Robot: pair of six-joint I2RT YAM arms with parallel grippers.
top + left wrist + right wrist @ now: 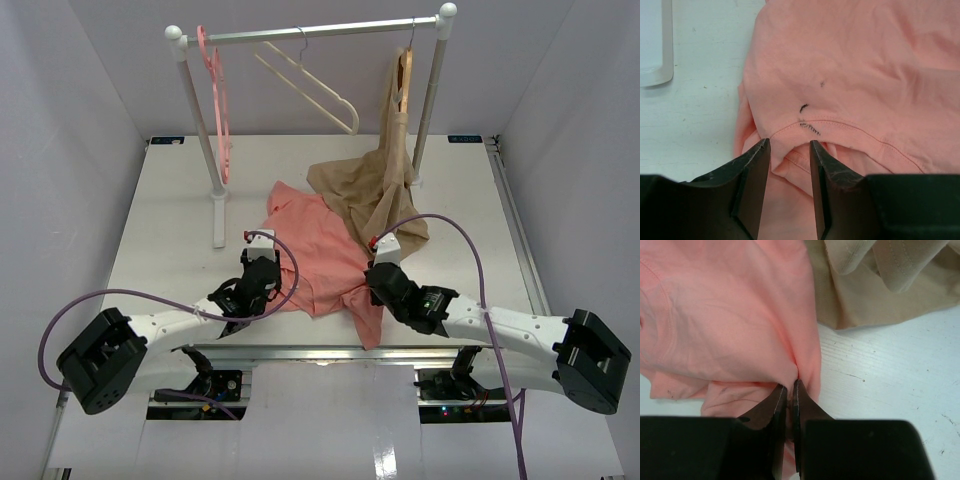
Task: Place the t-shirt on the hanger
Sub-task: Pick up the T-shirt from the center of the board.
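- Salmon-pink cloth, the t-shirt (318, 255), lies crumpled flat on the white table (170, 220) in the top view, near the front edge and between the two arms. Its far corner touches the beige garment (375, 190).
- In the same view, the cream-white hanger (312, 92) hangs by its hook from the rail of the rack (320, 32), well apart from the shirt. A pink hanger (216, 95) hangs to its left. A wooden hanger (403, 75) to its right carries the beige garment, which trails down onto the table.
- Also from above, the left gripper (262, 262) sits at the shirt's left edge and the right gripper (378, 272) at its right edge.
- In the left wrist view, the left gripper (789, 146) stands with its jaws apart. They straddle a stitched hem of the t-shirt (850, 65), with a loose fold of cloth in the gap. Bare table (695, 110) shows to the left.
- In the right wrist view, the right gripper (788, 387) is clenched tight on an edge of the t-shirt (740, 320), and creases fan out from the pinch. The beige garment (880, 285) lies just beyond, on the table (890, 380).
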